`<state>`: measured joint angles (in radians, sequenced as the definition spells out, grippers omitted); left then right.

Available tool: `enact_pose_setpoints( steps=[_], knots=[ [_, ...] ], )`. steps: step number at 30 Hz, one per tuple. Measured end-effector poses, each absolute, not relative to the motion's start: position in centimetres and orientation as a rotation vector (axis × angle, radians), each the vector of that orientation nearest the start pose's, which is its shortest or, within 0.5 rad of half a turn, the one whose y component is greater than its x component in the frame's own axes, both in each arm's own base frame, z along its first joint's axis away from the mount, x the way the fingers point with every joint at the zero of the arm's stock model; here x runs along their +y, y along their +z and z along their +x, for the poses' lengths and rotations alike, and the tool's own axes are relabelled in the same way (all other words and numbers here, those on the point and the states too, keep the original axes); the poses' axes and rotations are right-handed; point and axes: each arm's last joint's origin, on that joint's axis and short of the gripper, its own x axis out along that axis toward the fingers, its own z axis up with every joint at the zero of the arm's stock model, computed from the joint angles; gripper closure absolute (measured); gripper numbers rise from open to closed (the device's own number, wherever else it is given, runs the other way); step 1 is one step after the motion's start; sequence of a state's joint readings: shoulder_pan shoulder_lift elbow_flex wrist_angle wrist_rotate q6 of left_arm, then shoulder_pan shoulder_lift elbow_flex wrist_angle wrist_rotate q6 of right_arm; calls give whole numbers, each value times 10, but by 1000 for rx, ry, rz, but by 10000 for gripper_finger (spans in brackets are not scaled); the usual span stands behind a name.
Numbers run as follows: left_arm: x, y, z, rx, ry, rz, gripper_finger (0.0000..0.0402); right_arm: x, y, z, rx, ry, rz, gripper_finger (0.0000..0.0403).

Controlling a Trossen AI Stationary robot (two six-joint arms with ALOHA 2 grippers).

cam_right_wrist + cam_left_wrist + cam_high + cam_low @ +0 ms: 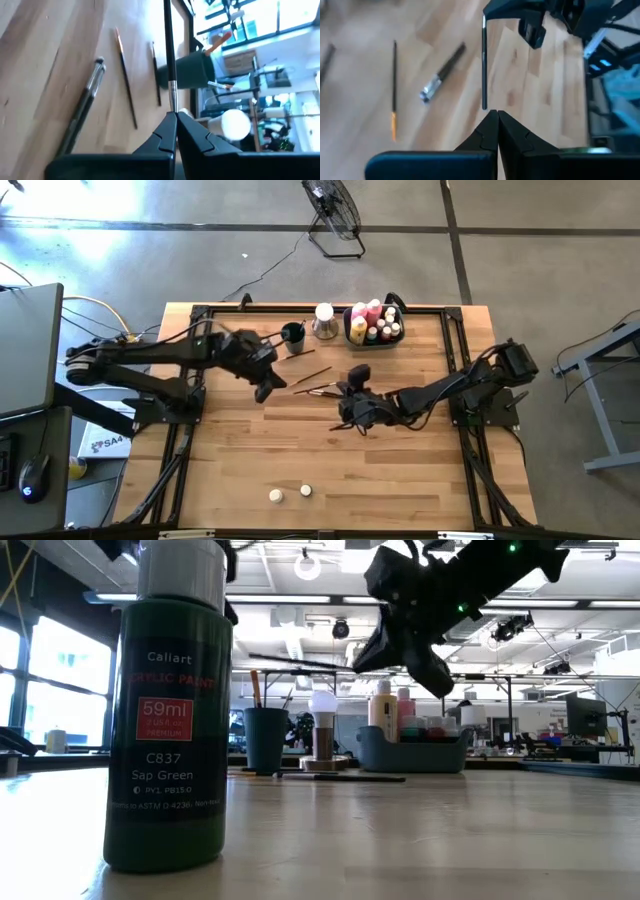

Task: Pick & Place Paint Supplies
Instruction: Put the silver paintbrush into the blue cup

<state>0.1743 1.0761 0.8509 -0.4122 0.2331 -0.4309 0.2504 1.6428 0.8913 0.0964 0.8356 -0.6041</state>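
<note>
Right arm's fingers (492,131) (172,131) pinch one brush (484,62); four brushes (312,385) on table.

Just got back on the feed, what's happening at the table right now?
Both arms are over the middle of the table, with one thin brush between them: the left gripper is shut on nothing near one end and the right gripper holds the other. More brushes lie on the wood. The bin already holds several bottles, and two small pots sit at the near edge.
</note>
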Motion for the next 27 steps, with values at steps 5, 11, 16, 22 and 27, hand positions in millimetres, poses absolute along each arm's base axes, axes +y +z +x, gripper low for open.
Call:
enact_pose_setpoints(
  steps=[5,11,16,22,27],
  knots=[
    [51,292,236,667,-31,-681,402,62,193,325,709,-375,-924,399],
    [77,286,250,717,-99,-819,402,65,191,323,721,-361,-936,399],
    [83,268,264,787,-110,-912,402,64,191,323,735,-356,-966,399],
    [89,252,277,796,-116,-881,401,64,191,323,734,-352,-965,399],
    [92,254,285,726,-132,-833,380,65,190,323,736,-343,-965,399]
  ],
)
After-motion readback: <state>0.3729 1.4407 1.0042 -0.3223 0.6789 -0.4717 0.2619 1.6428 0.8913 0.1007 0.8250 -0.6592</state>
